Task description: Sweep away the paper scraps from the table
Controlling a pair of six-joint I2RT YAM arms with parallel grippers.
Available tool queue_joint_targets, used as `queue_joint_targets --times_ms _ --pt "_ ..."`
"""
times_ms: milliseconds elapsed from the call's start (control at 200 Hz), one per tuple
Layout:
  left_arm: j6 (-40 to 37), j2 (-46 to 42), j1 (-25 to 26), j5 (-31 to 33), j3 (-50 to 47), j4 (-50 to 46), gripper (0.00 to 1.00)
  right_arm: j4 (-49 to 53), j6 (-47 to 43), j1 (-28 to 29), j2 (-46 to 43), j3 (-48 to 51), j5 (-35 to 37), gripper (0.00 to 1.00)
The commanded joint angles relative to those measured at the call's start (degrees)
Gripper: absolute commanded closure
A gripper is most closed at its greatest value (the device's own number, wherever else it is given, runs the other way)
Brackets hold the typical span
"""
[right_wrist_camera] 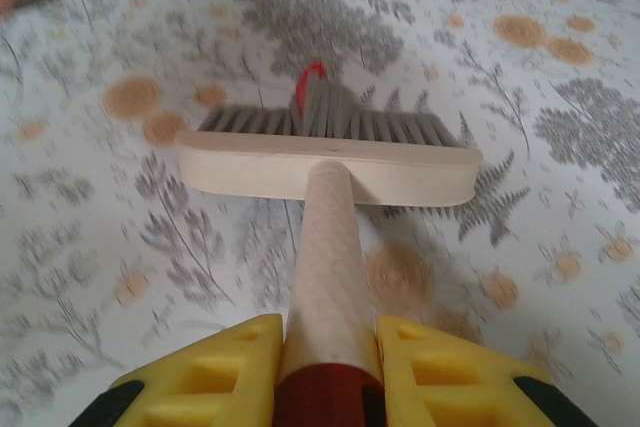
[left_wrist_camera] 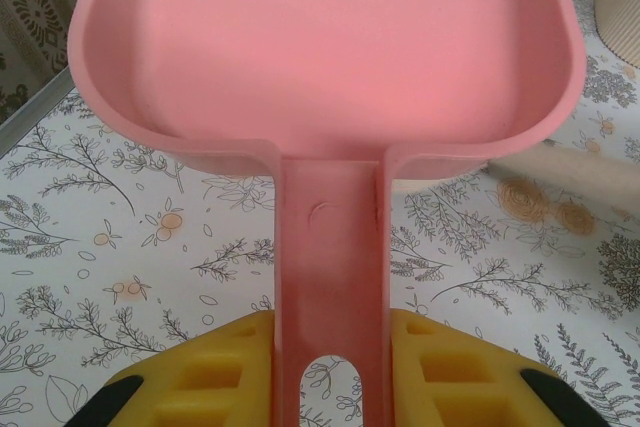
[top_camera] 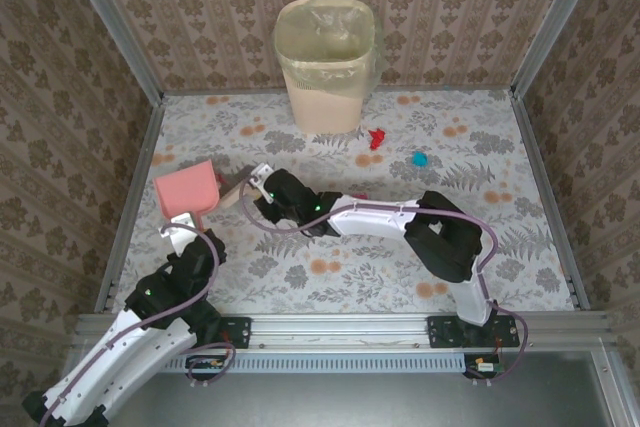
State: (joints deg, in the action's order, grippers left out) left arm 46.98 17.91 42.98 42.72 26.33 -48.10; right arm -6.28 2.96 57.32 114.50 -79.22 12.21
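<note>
My left gripper (left_wrist_camera: 330,372) is shut on the handle of the pink dustpan (left_wrist_camera: 330,47), which is held above the table (top_camera: 300,277) at the left (top_camera: 188,190). The right gripper (right_wrist_camera: 328,372) is shut on the wooden brush's handle (right_wrist_camera: 328,257). The brush head (right_wrist_camera: 330,162) rests bristles-down just right of the dustpan (top_camera: 233,194). A red paper scrap (right_wrist_camera: 310,77) pokes up behind the bristles. Further paper scraps lie at the back right: a red one (top_camera: 377,138) and a blue one (top_camera: 420,159).
A beige waste bin (top_camera: 325,67) with a liner stands at the back centre against the wall. Metal rails (top_camera: 128,207) edge the table on both sides and along the front. The right arm (top_camera: 400,222) stretches leftwards across the middle.
</note>
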Motion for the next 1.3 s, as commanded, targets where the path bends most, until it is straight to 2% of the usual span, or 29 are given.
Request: queue_joint_targets --times_ms 0,205,465,610,735,865,1090,1195,1295 --pt "0.75 -0.6 -0.52 1.33 0.12 -1.07 1.0 0.81 -4.59 0.17 -4.68 5.3 7.21 1.0" --pt "-0.81 -0.6 -0.78 -0.54 -0.48 0.91 1.0 1.45 -5.87 -0.1 -12.28 14.2 14.65 1.0" --pt "-5.45 -0.1 -1.02 -6.47 -2.01 6.49 1.0 2.74 -1.44 -1.75 -21.35 22.86 16.41 1.0" --pt "-7.7 2.79 -1.33 -10.9 -2.47 10.4 1.0 6.14 6.66 -3.32 -27.33 25.95 13.3 1.0" --pt "-8.4 6.97 -1.73 -14.65 -2.35 13.11 1.0 12.79 18.99 -8.34 -32.86 25.4 4.58 1.0" --pt "-9.16 10.28 -2.62 -18.09 -2.5 15.51 1.0 13.51 26.76 -13.1 -37.67 26.3 -4.18 1.0" --pt "-10.47 15.61 -5.48 -25.08 -2.68 18.62 1.0 13.67 35.02 -16.24 -42.08 26.92 -7.34 1.0" --pt "-11.86 19.24 -5.81 -29.0 -2.53 21.17 1.0 18.55 39.35 -17.71 -42.65 24.77 -2.93 1.0" --pt "-13.29 23.84 -5.82 -33.9 -2.25 24.37 1.0 25.21 39.27 -18.33 -41.15 19.93 1.66 1.0"
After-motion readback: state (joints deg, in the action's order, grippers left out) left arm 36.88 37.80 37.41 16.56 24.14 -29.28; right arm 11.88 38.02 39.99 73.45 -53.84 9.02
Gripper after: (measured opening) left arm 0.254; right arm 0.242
